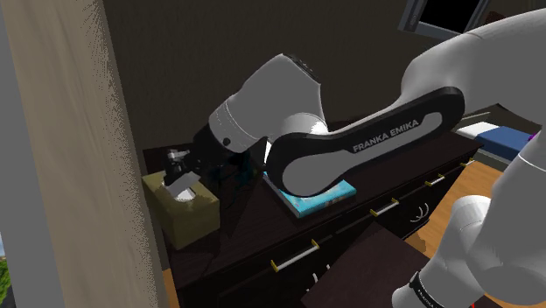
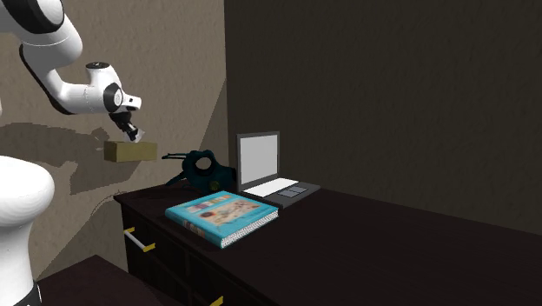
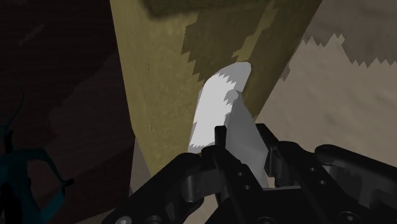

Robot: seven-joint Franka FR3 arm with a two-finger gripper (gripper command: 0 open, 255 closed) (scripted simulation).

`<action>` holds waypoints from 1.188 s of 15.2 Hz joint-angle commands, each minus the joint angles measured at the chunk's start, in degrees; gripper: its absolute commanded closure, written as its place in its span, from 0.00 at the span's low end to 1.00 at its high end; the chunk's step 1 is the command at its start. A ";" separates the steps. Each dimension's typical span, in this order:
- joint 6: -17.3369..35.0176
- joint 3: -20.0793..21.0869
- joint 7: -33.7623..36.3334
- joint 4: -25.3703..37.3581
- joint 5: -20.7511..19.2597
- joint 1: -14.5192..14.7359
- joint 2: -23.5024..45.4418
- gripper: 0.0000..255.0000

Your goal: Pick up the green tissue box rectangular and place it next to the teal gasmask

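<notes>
The tissue box (image 2: 130, 151) is olive-green and rectangular, with a white tissue (image 3: 219, 108) sticking out of its top. It hangs in the air just past the dresser's end, near the wall. My gripper (image 2: 130, 133) comes down on it from above and is shut on the tissue only. In the shoulder view the box (image 1: 185, 213) sits below the gripper (image 1: 179, 172). The teal gasmask (image 2: 203, 169) lies on the dresser top beside the box and also shows beside the gripper (image 3: 242, 137) in the wrist view (image 3: 19, 181).
A dark dresser (image 2: 365, 243) with yellow-handled drawers (image 1: 293, 255) carries a teal-covered book (image 2: 224, 216) and an open laptop (image 2: 265, 165) behind the mask. A wall (image 2: 165, 69) stands close behind the box. My arm's forearm (image 1: 367, 140) spans above the book (image 1: 308, 203).
</notes>
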 commanded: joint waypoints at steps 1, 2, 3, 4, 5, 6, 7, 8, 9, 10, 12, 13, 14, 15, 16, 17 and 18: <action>1.59 -0.01 0.69 -0.93 -0.88 0.06 0.73 1.00; 2.33 -0.06 1.04 -1.30 -1.34 0.08 1.12 1.00; 3.07 -0.12 1.42 -1.67 -1.84 0.11 1.52 1.00; 3.80 -0.20 1.83 -2.02 -2.38 0.15 1.93 1.00; 4.53 -0.31 2.28 -2.35 -2.96 0.21 2.36 1.00; 5.25 -0.44 2.76 -2.67 -3.59 0.28 2.79 1.00; 5.98 -0.59 3.29 -2.98 -4.26 0.37 3.24 1.00; 6.70 -0.79 3.85 -3.27 -4.98 0.49 3.70 1.00; 7.41 -1.02 4.46 -3.54 -5.75 0.64 4.17 1.00; 8.12 -1.30 5.12 -3.80 -6.57 0.82 4.64 1.00; 9.53 -2.02 6.55 -4.27 -8.35 1.30 5.63 1.00; 10.22 -2.47 7.34 -4.48 -9.31 1.62 6.13 1.00; 10.91 -2.98 8.16 -4.67 -10.31 1.99 6.65 1.00; 11.60 -3.58 9.02 -4.84 -11.34 2.43 7.17 1.00; 12.28 -4.26 9.90 -4.99 -12.38 2.94 7.69 1.00; 12.96 -5.03 10.80 -5.13 -13.43 3.53 8.22 1.00; 13.64 -5.89 11.70 -5.25 -14.48 4.21 8.76 1.00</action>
